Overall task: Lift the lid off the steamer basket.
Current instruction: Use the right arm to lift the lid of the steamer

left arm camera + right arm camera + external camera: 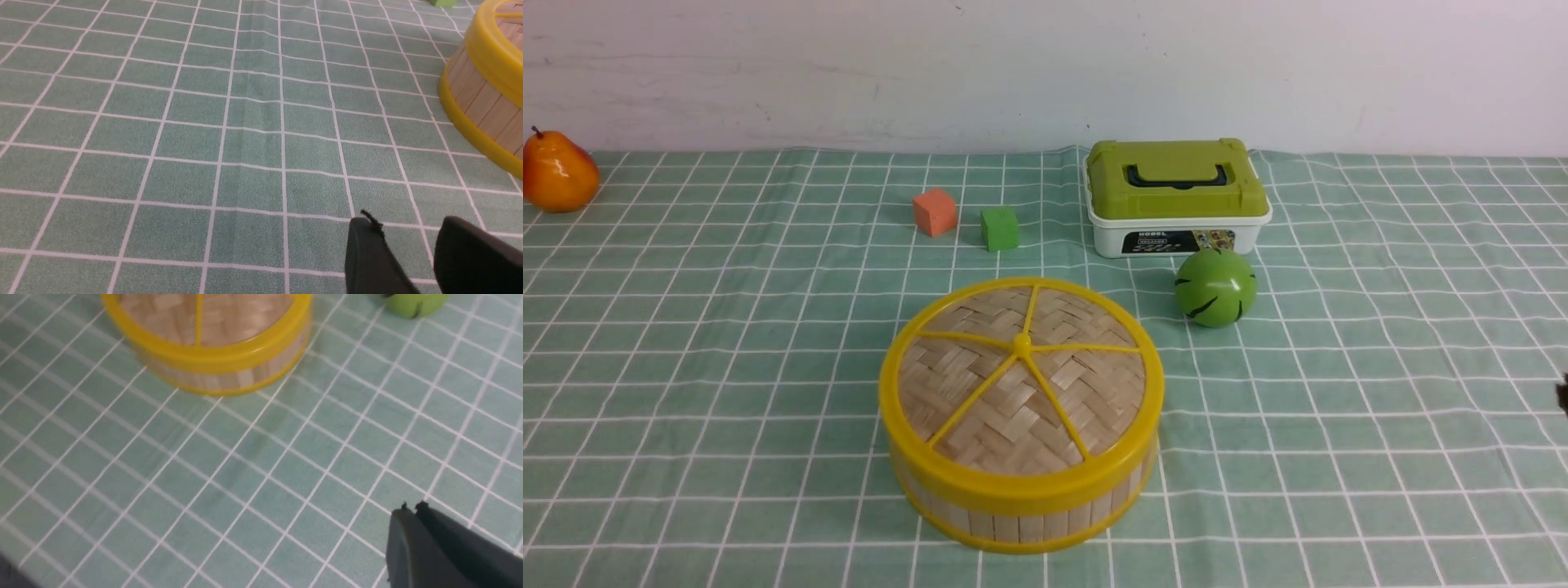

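Observation:
The lid [1021,384], a woven tan bamboo disc with a yellow rim, yellow spokes and a centre knob, sits on the steamer basket [1029,523] in the middle near part of the table. My left gripper [408,228] is open and empty, low over the cloth, well apart from the basket [482,102] and the lid's rim [490,53]. My right gripper [410,508] is shut and empty, off to the right of the basket [229,379] and lid [212,318]. Only a dark tip of it shows at the front view's right edge [1561,396].
A white box with an olive-green lid [1176,196] stands behind the basket, with a green ball [1215,287] in front of it. An orange cube [934,211] and a green cube [999,228] lie behind. A pear [557,173] sits far left.

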`<action>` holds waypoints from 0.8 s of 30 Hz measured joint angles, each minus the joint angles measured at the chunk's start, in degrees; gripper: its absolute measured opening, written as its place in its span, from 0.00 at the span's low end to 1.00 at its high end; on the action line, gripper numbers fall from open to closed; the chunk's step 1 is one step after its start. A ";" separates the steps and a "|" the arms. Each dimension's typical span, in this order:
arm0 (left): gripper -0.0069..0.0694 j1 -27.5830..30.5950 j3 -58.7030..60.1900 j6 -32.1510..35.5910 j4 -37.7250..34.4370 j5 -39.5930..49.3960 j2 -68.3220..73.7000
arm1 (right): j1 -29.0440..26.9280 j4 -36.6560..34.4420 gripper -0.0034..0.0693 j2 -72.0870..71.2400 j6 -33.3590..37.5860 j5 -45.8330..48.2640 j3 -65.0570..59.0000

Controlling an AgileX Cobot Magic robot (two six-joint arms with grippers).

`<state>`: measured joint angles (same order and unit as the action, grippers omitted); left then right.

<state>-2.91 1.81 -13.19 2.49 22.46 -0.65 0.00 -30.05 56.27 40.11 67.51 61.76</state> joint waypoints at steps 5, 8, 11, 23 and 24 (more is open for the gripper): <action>0.40 0.00 0.00 0.00 0.00 0.00 0.00 | 4.88 -1.57 0.04 13.73 6.16 2.91 12.77; 0.40 0.00 0.00 0.00 0.00 0.00 0.00 | 10.45 0.82 0.05 19.23 5.29 3.10 17.43; 0.40 0.00 0.00 0.00 0.00 0.00 0.00 | 19.68 8.21 0.05 27.13 -1.11 3.46 24.23; 0.40 0.00 0.00 0.00 0.00 0.00 0.00 | 32.21 19.60 0.26 52.51 -16.17 2.37 46.27; 0.40 0.00 0.00 0.00 0.00 0.00 0.00 | 32.67 19.60 0.34 55.92 -17.60 2.21 49.75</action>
<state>-2.91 1.81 -13.19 2.49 22.46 -0.65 32.67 -10.45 112.19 22.51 69.72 111.51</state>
